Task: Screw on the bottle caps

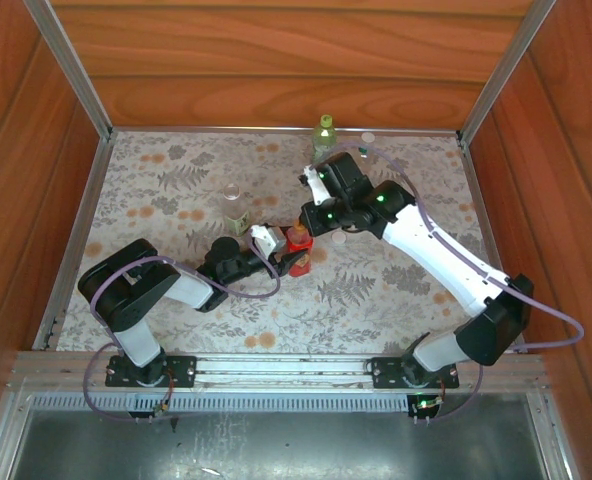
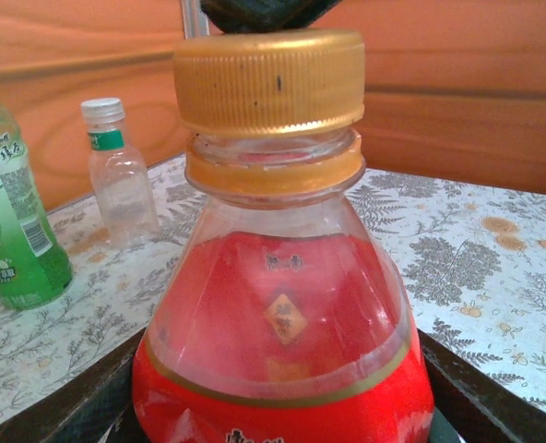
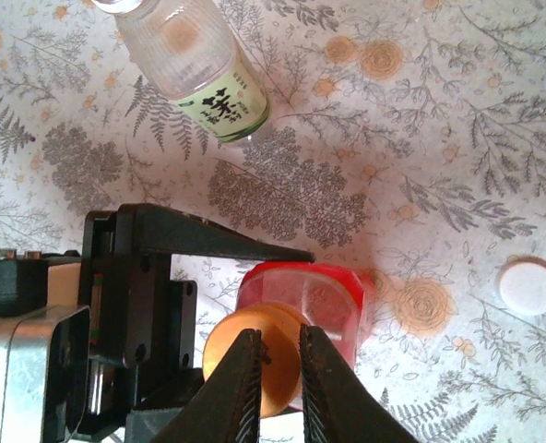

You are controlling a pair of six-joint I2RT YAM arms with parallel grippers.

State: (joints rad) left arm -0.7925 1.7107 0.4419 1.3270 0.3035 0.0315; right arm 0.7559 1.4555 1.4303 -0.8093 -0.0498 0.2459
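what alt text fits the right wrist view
Seen from above, the right gripper, nearly closed, sits over the orange cap on a red bottle clamped by the left gripper. A clear green-labelled bottle is upper left, a white cap at right.

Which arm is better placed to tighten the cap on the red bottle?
Right: its jaws sit directly over the orange cap on the red bottle, while the left arm's jaws hold that bottle's body.

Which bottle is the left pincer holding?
The red bottle with the orange cap: the left pincer is clamped around it. The green bottle, the labelled clear bottle and the small clear bottle stand free.
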